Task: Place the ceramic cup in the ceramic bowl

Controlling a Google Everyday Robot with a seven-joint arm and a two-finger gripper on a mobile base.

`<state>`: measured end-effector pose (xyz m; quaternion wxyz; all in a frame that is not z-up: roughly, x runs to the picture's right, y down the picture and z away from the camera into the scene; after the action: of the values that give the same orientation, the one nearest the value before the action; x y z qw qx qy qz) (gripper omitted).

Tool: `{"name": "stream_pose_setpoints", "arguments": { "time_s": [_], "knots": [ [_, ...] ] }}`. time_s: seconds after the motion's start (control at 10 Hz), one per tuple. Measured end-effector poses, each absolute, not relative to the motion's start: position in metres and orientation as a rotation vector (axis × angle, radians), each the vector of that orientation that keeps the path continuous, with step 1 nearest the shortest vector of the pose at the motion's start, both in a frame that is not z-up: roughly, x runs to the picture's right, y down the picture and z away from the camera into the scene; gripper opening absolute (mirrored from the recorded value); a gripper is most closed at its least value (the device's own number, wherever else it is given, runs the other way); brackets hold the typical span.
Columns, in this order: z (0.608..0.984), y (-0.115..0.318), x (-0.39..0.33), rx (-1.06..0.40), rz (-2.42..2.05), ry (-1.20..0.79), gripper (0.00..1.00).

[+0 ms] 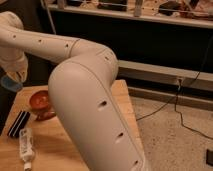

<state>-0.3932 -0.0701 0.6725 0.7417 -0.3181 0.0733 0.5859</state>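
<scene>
The light-blue ceramic cup [9, 83] hangs in the air at the far left, under the end of my white arm. My gripper [15, 75] is shut on it from above. The glossy orange-red ceramic bowl [39, 100] stands on the wooden table [60, 150], to the right of the cup and lower. The cup is apart from the bowl. My arm's big white elbow fills the middle of the view and hides much of the table.
A small flat dark-red oblong thing [46, 116] lies just in front of the bowl. A black striped block [19, 123] and a white tube [26, 148] lie near the table's left edge. Dark shelving stands behind; cables run over the floor at right.
</scene>
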Motion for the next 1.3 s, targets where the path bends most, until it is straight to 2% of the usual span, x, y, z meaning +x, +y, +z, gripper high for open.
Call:
{"name": "stream_pose_setpoints", "arguments": {
  "time_s": [0.5, 1.3],
  "knots": [
    [0.731, -0.067, -0.384, -0.666, 1.401, 0.274, 0.05],
    [0.807, -0.012, -0.390, -0.747, 1.443, 0.362, 0.05]
  ]
}}
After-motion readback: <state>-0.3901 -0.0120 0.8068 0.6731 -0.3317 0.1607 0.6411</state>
